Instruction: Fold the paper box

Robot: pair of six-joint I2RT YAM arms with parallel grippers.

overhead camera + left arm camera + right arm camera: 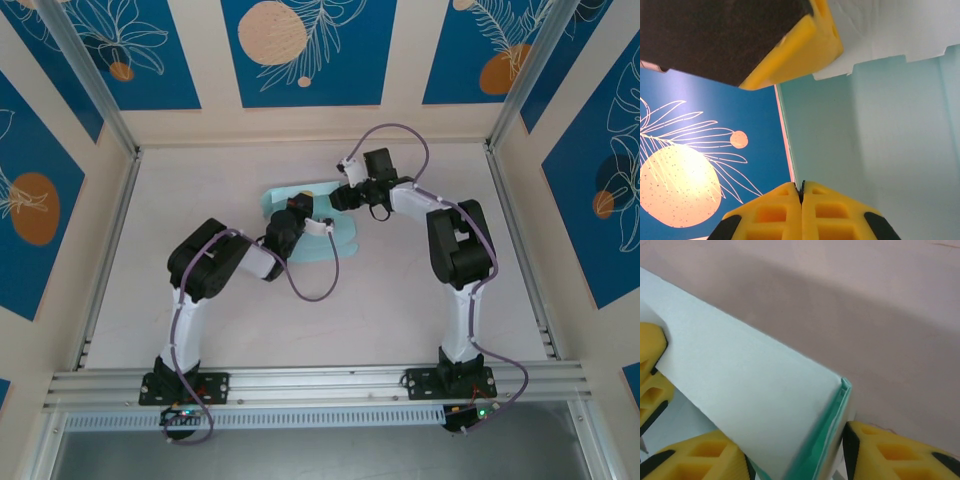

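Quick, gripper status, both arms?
Left gripper: shut on the paper box edge.
Right gripper: jaws astride the paper box; grip cannot be told.

**Top external view:** bright, even light from above. The table (400, 300) looks pale and matte. Faint, soft shadows lie close under the left arm (205, 265) and the right arm (458, 245). Focus is sharp throughout, and the wall posts splay outward toward the upper corners.

**Left wrist view:** well lit. The paper box (880, 150) shows a smooth gradient, paler toward its lower right. The left gripper (801, 192) is fairly crisp. A dark mass in the upper left corner is blurred.

**Right wrist view:** a broad, diffuse shadow band crosses the table from the upper left to the right edge. The right gripper (792, 440) is soft and out of focus.
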